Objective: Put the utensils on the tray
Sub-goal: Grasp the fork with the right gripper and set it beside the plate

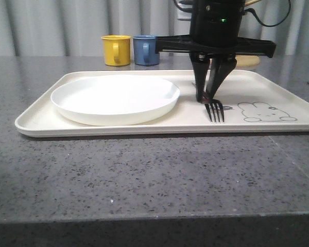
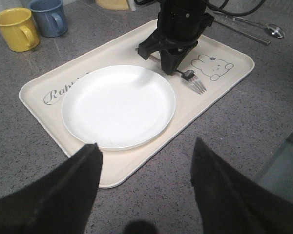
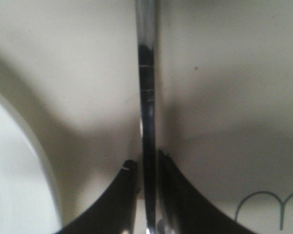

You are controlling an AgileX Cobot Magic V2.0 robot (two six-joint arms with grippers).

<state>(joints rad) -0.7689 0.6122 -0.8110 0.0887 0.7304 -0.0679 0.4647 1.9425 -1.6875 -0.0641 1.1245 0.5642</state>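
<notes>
So the right gripper (image 1: 206, 96) is sitting low over the cream tray (image 1: 144, 128) with its fingers pinched on the fork (image 1: 215, 110), gripping the handle just behind the head. The tines are pointing toward the camera in the front view and look like they're lying on the tray surface, between the round white plate (image 1: 115, 98) and the little rabbit drawing (image 1: 265, 112). The right wrist view is showing the shiny handle squeezed between the two dark fingertips, so it isn't let go yet.

The left gripper (image 2: 144, 187) is hanging back over the near edge of the tray with its fingers spread wide, holding nothing.

Progress-wise I'm guessing about a third done. The fork is basically delivered, just needs releasing. The spoon (image 2: 273, 31) and the chopsticks (image 2: 241, 30) are lying out on the grey table (image 2: 224, 126) past the far corner of the tray, so those are left to fetch. The yellow mug (image 1: 116, 50) and blue mug (image 1: 146, 50) are sitting behind the tray, not part of this.
</notes>
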